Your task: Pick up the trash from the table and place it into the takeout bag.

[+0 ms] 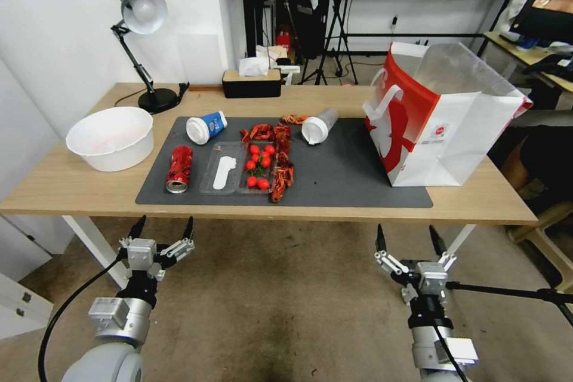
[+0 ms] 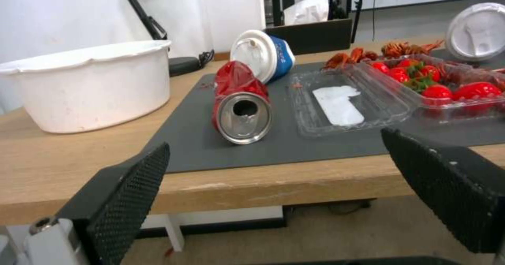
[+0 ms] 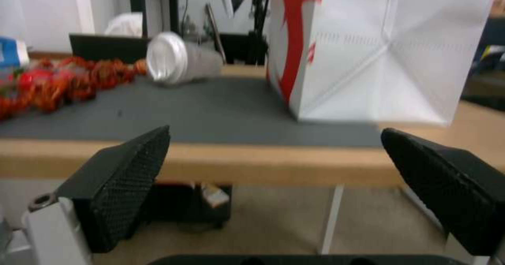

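Both grippers are in front of table (image 1: 71, 182) front edge, L gripper (image 1: 162, 228) & R gripper (image 1: 407, 241) w/ fingers spread, holding nothing. Can (image 1: 179, 168), paper cup (image 1: 206, 127), plastic cup (image 1: 319, 126) lie on mat (image 1: 346, 176); bag (image 1: 441, 116) stands upright at mat's right end.

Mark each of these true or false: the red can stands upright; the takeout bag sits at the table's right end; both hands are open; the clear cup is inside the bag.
1. The red can stands upright: false, it lies on its side on the mat.
2. The takeout bag sits at the table's right end: true.
3. The left hand and right hand are open: true.
4. The clear cup is inside the bag: false, it lies on the mat.
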Controlling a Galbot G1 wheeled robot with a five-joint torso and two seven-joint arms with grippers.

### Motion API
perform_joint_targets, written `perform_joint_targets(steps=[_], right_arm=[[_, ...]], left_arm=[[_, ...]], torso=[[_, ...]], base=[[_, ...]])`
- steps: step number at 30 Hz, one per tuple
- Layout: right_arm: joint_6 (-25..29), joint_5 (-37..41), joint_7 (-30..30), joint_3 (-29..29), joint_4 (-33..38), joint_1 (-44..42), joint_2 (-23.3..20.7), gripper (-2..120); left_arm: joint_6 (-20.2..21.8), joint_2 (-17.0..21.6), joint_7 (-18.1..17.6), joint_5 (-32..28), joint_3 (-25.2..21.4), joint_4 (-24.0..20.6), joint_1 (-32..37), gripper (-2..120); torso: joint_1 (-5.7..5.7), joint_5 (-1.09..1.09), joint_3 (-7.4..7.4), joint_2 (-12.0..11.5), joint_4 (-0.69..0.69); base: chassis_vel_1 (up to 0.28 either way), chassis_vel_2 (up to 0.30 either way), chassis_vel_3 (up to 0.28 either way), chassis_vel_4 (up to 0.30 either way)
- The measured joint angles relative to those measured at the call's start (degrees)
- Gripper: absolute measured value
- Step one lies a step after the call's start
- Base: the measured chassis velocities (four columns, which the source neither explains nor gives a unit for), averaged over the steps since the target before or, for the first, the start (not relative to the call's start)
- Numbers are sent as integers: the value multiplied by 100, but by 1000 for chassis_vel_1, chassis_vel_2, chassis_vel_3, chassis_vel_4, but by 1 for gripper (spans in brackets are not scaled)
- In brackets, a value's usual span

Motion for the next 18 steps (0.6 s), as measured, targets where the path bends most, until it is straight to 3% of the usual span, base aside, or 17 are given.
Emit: perform_joint_targets(steps=[15,16,18], right_arm=[[-302,266,13,-64,104,150,-69,100],[-745,552,75,-146,380,486,-123,100],[-929,646,119,-191,445,687,-148,100]], left_arm=[[-31,-7,-5,-4,-27,10,10,100],[-32,-9,-6,-4,-26,9,11,100],[-32,-9,-6,-3,-25,6,12,100]], torso=[[0,0,0,0,-1],[0,-1,0,0,0],[0,0,0,0,0]], base=[[0,0,0,0],[0,0,0,0],[0,0,0,0]])
